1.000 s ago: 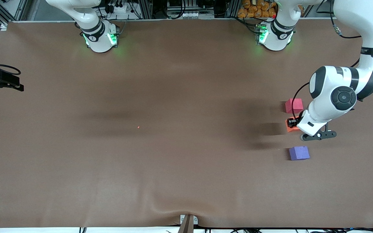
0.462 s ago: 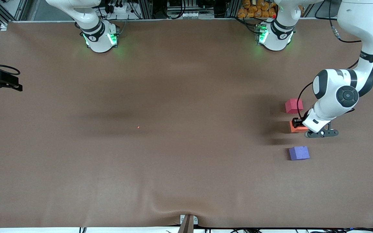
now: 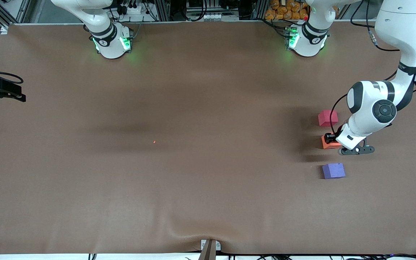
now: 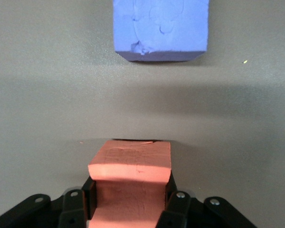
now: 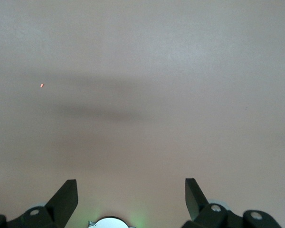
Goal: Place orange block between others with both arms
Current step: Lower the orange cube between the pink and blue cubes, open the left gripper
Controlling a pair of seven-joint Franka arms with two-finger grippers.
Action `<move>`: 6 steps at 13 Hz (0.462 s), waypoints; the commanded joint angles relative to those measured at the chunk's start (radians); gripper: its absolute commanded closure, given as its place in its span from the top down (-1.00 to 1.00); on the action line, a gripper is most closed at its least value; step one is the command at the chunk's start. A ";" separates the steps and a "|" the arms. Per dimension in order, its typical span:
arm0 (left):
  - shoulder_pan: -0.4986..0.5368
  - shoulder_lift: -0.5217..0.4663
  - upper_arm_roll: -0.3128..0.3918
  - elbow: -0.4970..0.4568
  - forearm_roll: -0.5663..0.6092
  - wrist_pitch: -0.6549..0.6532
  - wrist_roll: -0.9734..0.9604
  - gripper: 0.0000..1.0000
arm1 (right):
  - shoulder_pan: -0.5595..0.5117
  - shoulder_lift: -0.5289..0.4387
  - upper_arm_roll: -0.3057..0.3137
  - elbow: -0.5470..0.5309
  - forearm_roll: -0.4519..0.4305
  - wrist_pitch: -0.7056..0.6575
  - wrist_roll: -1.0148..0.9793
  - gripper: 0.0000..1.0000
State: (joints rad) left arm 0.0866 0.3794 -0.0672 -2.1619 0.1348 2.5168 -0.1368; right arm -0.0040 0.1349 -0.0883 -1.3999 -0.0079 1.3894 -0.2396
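Note:
My left gripper (image 3: pixel 331 139) is shut on the orange block (image 3: pixel 329 144), gripping two opposite faces. The block sits low at the table in the gap between the others: the pinkish-red cube (image 3: pixel 328 118) and the purple-blue cube (image 3: pixel 333 170). I cannot tell whether it touches the cloth. In the left wrist view the orange block (image 4: pixel 130 166) fills the left gripper (image 4: pixel 129 189), and the purple-blue cube (image 4: pixel 160 28) lies apart from it. The pinkish-red cube is hidden there. My right gripper (image 5: pixel 130 191) waits open and empty, high over the table by its own base.
The brown table cloth (image 3: pixel 193 108) has a small orange speck (image 3: pixel 154 141) near its middle. A black fixture with a cable (image 3: pixel 2 92) sits at the right arm's end. The two green-lit bases (image 3: pixel 112 41) stand along the table's top edge.
The left arm has shifted and lowered the orange block slightly in the gap between the two cubes. Both cubes and the right arm have stayed still.

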 commanded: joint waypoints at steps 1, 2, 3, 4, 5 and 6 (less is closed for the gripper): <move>0.013 0.016 -0.009 0.008 0.005 0.017 0.017 -0.85 | 0.007 -0.012 0.002 -0.004 -0.021 -0.007 0.005 1.00; 0.013 0.019 -0.009 0.010 0.005 0.017 0.017 -0.78 | 0.007 -0.012 0.002 -0.004 -0.021 -0.007 0.005 1.00; 0.015 0.022 -0.009 0.011 0.005 0.019 0.017 -0.55 | 0.006 -0.012 0.002 -0.004 -0.020 -0.007 0.005 1.00; 0.015 0.024 -0.009 0.011 0.003 0.020 0.016 -0.32 | 0.004 -0.012 0.002 -0.004 -0.020 -0.007 0.003 1.00; 0.015 0.026 -0.009 0.014 0.003 0.020 0.017 0.09 | 0.004 -0.012 0.002 -0.004 -0.020 -0.007 0.005 1.00; 0.016 0.026 -0.009 0.019 0.003 0.020 0.014 0.99 | 0.004 -0.012 0.002 -0.004 -0.020 -0.007 0.005 1.00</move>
State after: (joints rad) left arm 0.0870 0.3964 -0.0672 -2.1568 0.1348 2.5248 -0.1368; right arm -0.0037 0.1348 -0.0881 -1.3999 -0.0079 1.3894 -0.2396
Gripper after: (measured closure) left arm 0.445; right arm 0.000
